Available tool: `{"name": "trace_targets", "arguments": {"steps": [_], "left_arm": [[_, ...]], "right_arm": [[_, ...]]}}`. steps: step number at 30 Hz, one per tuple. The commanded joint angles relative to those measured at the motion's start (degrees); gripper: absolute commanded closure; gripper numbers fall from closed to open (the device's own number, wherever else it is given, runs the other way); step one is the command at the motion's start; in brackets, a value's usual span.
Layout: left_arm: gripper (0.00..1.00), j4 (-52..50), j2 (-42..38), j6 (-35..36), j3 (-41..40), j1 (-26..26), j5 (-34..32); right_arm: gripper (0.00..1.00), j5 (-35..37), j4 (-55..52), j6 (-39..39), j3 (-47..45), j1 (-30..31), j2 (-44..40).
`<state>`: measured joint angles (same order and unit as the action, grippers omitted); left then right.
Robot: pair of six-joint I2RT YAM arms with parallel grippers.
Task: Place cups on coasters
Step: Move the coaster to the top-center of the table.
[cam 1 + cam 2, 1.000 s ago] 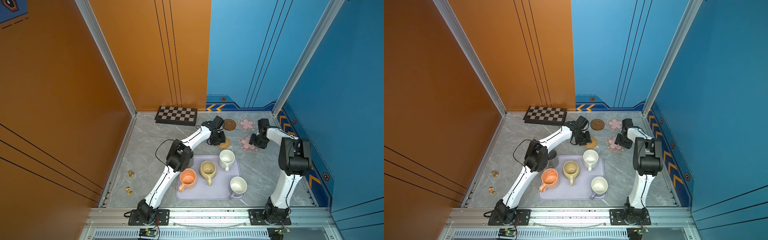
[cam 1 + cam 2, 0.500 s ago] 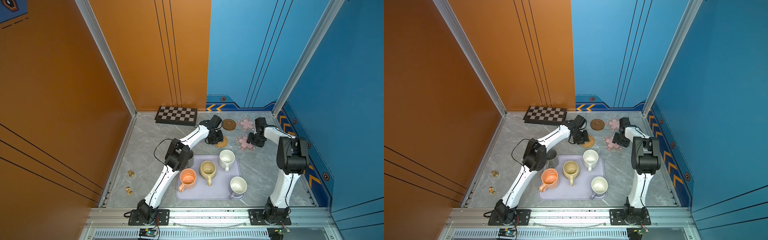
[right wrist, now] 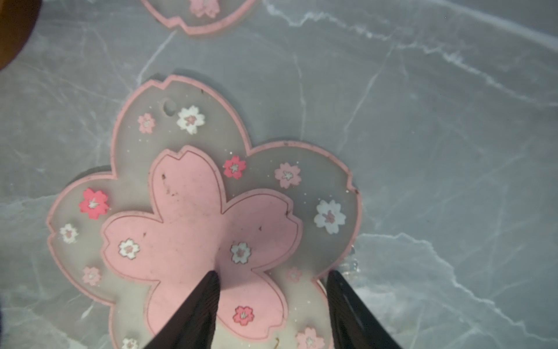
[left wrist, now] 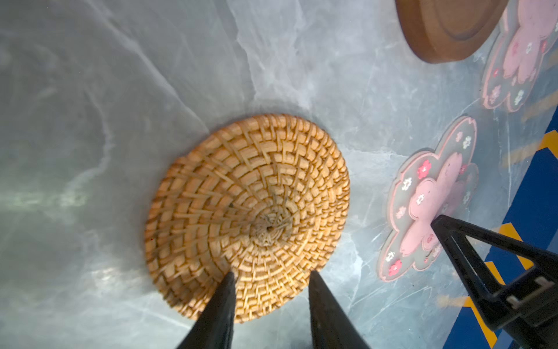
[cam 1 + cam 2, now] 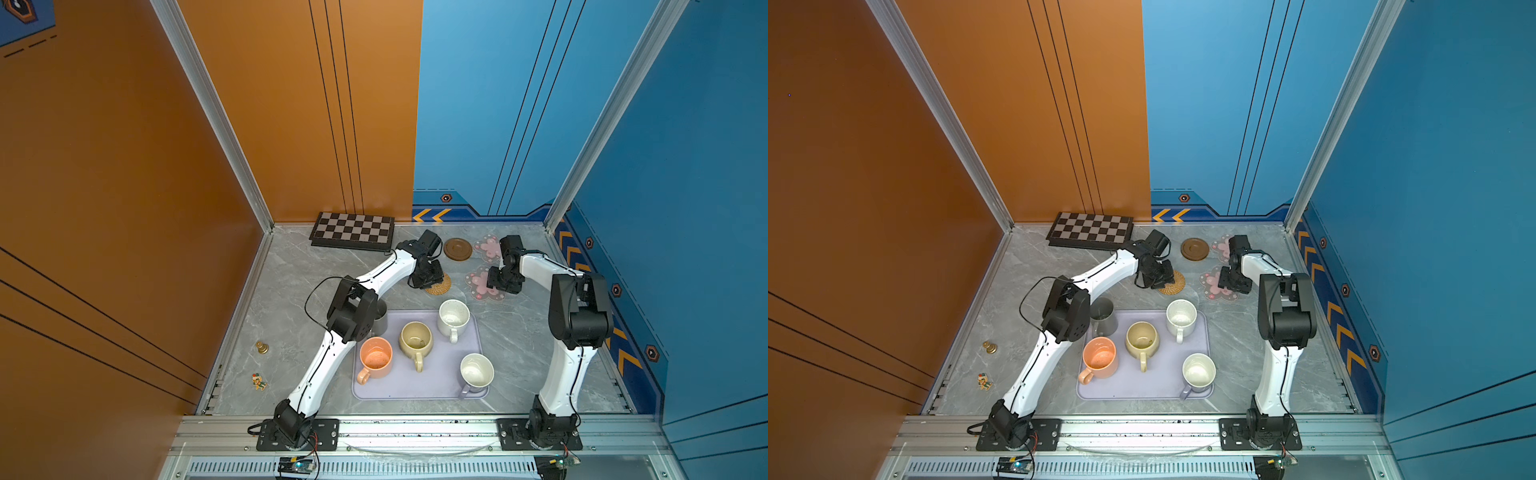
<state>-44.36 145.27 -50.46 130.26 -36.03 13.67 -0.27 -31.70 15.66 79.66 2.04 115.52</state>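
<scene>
Lab robot cell: aluminium frame (image 5: 415, 428), orange-blue wall panels (image 5: 291, 104).

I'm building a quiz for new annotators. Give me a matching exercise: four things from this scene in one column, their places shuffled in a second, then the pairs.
1 orange mug
2 rattan coaster
3 nearer flower coaster
4 wooden coaster

A under the right gripper
B far side, no gripper over it
C on the lavender tray
D under the left gripper

Pairs: 1-C, 2-D, 3-A, 4-B
</scene>
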Motion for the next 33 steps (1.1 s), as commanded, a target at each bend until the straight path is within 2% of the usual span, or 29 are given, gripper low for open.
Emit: {"name": "trace_targets", "arguments": {"steps": [1,25,33], "left_arm": [[0.59,-3.8,-0.7,0.1,-2.0,1.0,-2.8],[0.58,-3.8,-5.5,1.0,-7.6,1.7,-4.7],[0.58,-3.8,-5.4,1.1,-6.5,1.9,-4.3]], "right_arm": [[0.41,2.1,-4.3,-2.8,-1.3,1.4,2.2],[0.42,1.6,-4.3,-5.6,-2.5,4.3,0.5],[0.38,-5.0,-3.8,-4.4,3.6,1.0,-1.8]]}}
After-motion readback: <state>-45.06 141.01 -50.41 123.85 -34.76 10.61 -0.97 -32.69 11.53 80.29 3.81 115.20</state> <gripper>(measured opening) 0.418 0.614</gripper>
